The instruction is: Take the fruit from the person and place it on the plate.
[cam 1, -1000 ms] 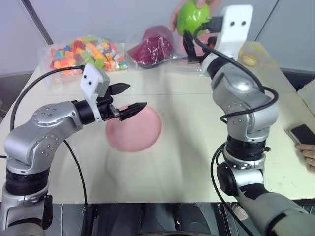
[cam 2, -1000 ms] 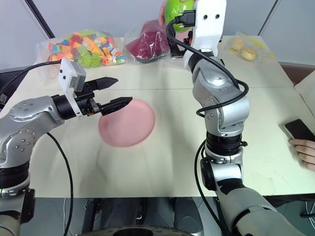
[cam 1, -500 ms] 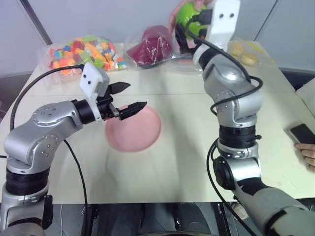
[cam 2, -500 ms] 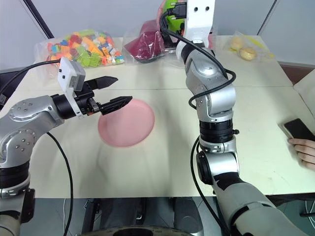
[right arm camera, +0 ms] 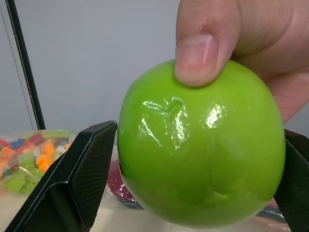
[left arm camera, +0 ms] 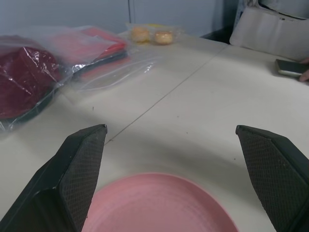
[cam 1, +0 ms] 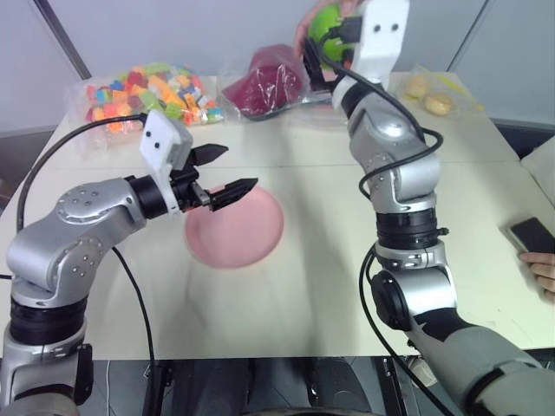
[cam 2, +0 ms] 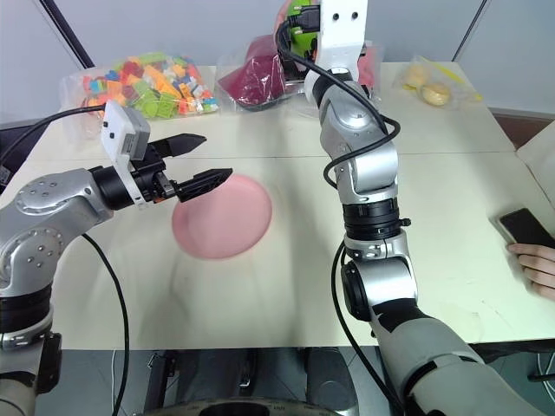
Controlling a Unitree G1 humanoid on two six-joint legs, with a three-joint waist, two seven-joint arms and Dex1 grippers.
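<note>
A person's hand (right arm camera: 227, 38) holds the shiny green fruit (right arm camera: 200, 145) up over the table's far edge, thumb on top. My right gripper (cam 1: 323, 54) is raised to it and open, one black finger (right arm camera: 89, 174) on each side of the fruit (cam 1: 325, 19); I cannot tell whether they touch it. The pink plate (cam 1: 238, 230) lies flat at the table's middle left. My left gripper (cam 1: 236, 166) hovers level well above the table near the plate, open and holding nothing.
Along the table's far edge lie a bag of coloured bricks (cam 1: 152, 91), a dark red thing in a clear bag (cam 1: 264, 87) and pale yellow round items in a bag (cam 1: 431, 94). A phone (cam 1: 533, 236) and a person's other hand (cam 1: 545, 269) rest at the right edge.
My right arm has stretched forward and a little left, bringing its open gripper around the fruit. The left arm and the plate have kept still.
</note>
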